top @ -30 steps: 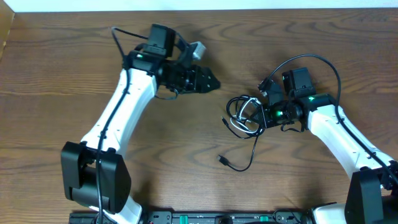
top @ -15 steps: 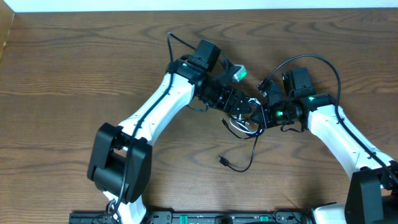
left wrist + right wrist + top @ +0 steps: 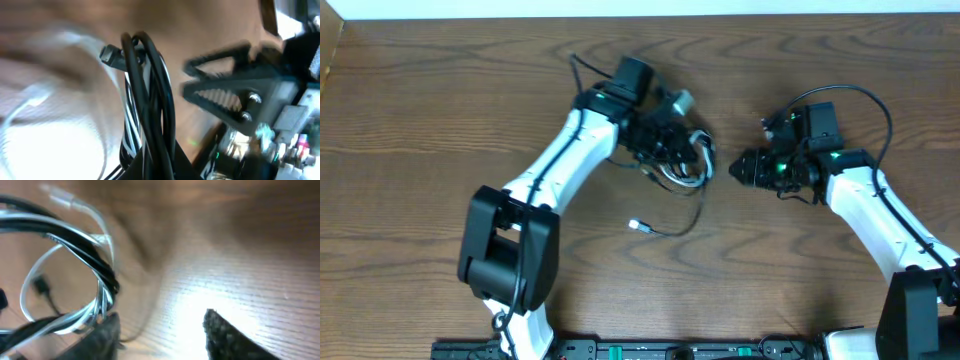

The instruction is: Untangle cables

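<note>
While my left gripper (image 3: 672, 152) is pinching the tangled cables (image 3: 698, 165) overhead, my right gripper (image 3: 740, 168) is hovering nearby and a loose plug (image 3: 635, 226) is trailing on the table (image 3: 420, 120). The left wrist is showing black loops (image 3: 150, 100) bunching in the way, blurred. The right wrist is showing my fingers (image 3: 225, 335) spread; they are probably needing one free strand next.

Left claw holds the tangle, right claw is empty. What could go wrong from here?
1. The left claw grips the cables as one bundle, black and white together; pulling may tighten the tangle.
2. The right claw is open, holding nothing, so the bundle could just drag, loose plug trailing.
</note>
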`<state>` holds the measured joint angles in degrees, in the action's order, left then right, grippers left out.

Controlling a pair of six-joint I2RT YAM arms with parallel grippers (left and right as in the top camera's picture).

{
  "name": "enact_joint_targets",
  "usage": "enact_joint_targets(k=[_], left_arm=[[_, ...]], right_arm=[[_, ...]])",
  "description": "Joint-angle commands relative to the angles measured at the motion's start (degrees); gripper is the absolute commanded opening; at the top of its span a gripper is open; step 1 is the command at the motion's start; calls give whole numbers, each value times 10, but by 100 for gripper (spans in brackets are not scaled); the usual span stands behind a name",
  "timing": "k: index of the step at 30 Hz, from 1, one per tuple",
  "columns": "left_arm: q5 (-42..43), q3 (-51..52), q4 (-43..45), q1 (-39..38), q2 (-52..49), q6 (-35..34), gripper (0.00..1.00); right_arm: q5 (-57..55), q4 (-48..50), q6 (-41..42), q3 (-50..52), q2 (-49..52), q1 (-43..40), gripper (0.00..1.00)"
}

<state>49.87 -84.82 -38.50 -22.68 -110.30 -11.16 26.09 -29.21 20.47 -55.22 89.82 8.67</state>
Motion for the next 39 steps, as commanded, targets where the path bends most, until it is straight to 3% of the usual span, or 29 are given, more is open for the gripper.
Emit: enact_joint_targets(k=[1, 6, 11, 13, 14, 20, 27, 34, 36, 37, 39], left_arm=[[-27, -6, 18, 34, -6, -137, 7], [-18, -6, 74, 57, -6, -279, 8], [56, -6, 157, 57, -6, -386, 8], [80, -6, 192, 57, -6, -439, 7], [86, -6, 205, 57, -6, -460, 7], [97, -6, 237, 57, -6, -627, 8], [95, -6, 245, 57, -6, -672, 7], [95, -6, 245, 57, -6, -672, 7], [95, -6, 245, 57, -6, -672, 7], [95, -6, 245, 57, -6, -672, 8], [95, -6, 245, 57, -6, -672, 7]], right_arm=[[59, 25, 45, -12, -9, 0, 61], [90, 73, 100, -12, -8, 25, 72], [61, 119, 160, -12, 3, 65, 78], [58, 143, 163, -12, 12, 79, 88], [57, 158, 162, -12, 16, 87, 99], [7, 212, 155, -12, 21, 111, 99], [-17, 294, 195, -12, 21, 115, 99], [-66, 296, 241, -12, 21, 127, 99], [-85, 296, 266, -12, 21, 129, 84], [-97, 294, 273, -12, 21, 130, 57], [-97, 291, 273, -12, 21, 132, 33]])
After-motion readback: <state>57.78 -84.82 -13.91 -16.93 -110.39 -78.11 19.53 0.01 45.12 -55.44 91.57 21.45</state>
